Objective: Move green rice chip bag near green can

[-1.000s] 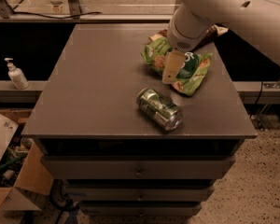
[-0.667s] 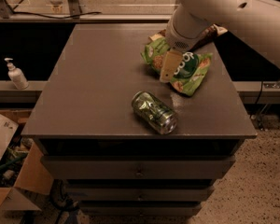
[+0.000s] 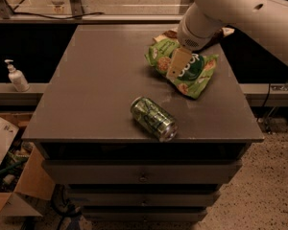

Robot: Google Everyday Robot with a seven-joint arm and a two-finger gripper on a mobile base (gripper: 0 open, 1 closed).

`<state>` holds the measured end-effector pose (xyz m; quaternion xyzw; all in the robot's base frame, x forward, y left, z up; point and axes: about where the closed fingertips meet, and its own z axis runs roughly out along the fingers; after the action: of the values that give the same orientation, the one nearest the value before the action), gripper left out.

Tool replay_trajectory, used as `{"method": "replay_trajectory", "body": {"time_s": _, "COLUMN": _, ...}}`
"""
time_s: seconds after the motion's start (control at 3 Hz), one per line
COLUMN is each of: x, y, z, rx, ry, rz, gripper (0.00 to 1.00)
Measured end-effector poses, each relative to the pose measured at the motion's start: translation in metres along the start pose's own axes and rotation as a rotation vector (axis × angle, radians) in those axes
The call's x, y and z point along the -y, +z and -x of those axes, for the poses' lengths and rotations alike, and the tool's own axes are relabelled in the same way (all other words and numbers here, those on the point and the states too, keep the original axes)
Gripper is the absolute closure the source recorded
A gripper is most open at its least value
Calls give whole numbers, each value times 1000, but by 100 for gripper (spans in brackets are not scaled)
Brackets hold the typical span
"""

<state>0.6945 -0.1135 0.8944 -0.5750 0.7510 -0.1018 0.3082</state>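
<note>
The green rice chip bag (image 3: 189,71) lies crumpled at the back right of the dark table top (image 3: 96,80). The green can (image 3: 153,118) lies on its side near the table's front edge, a little in front of and left of the bag. My gripper (image 3: 177,63) hangs from the white arm (image 3: 240,8) and hovers above the bag's left half; one tan finger (image 3: 178,62) shows over the bag.
A brown-and-cream snack bag (image 3: 170,34) peeks out behind the green bag under the arm. A white pump bottle (image 3: 17,75) stands on a ledge at left. Cardboard boxes (image 3: 9,176) sit on the floor at lower left. Drawers (image 3: 141,174) lie below the table top.
The can has shifted a little; it appears lower and further left in the frame. The gripper stays above the bag.
</note>
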Motion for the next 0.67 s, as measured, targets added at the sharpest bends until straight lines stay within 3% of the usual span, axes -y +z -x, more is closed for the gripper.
{"method": "replay_trajectory", "body": {"time_s": 0.67, "x": 23, "y": -10, "z": -30, "rx": 47, "ry": 218, "rz": -47, "gripper": 0}}
